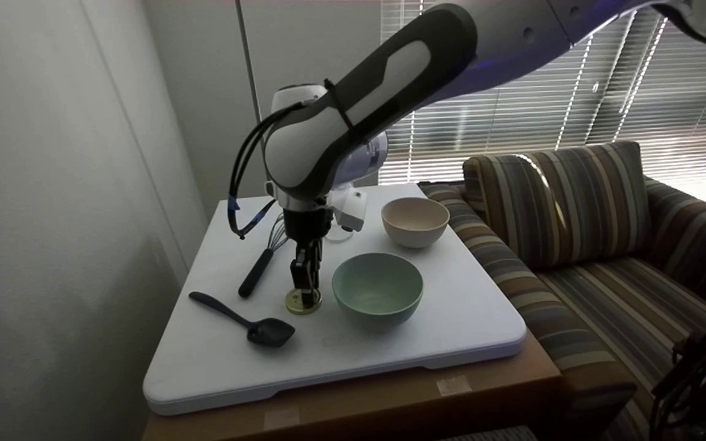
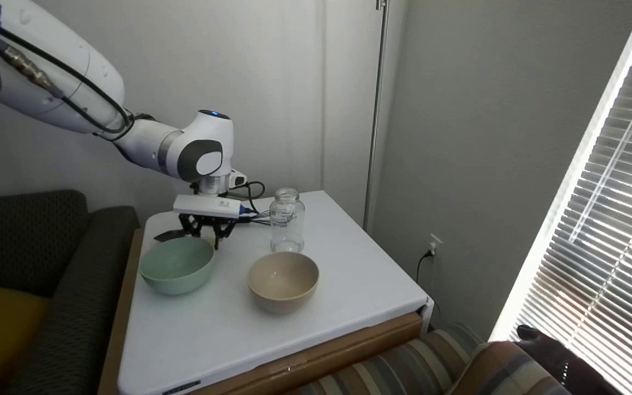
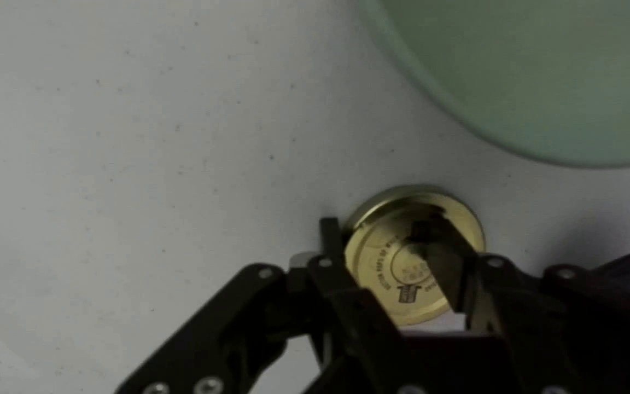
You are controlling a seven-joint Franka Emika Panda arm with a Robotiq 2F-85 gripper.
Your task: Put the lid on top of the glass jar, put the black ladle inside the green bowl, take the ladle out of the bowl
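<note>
The yellowish lid (image 3: 397, 268) lies flat on the white table. My gripper (image 3: 375, 230) points down at it, jaws apart: in the wrist view the left finger (image 3: 330, 235) stands just outside the lid's edge and the right finger (image 3: 449, 268) reaches over its top. In an exterior view a fingertip hides part of the lid (image 1: 293, 304). Close beside it stands the green bowl (image 1: 377, 288), with nothing visible inside. The black ladle (image 1: 270, 332) rests on the table near the lid, scoop toward the bowl. Upright and uncovered, the glass jar (image 2: 287, 222) is farther along the table.
A cream bowl (image 2: 283, 282) stands near the jar. The black-handled whisk (image 1: 256, 272) lies between ladle and jar, partly hidden by the arm. A striped sofa (image 1: 549, 245) adjoins one side of the table (image 1: 353, 361); a wall (image 1: 71, 184) rises on the opposite side.
</note>
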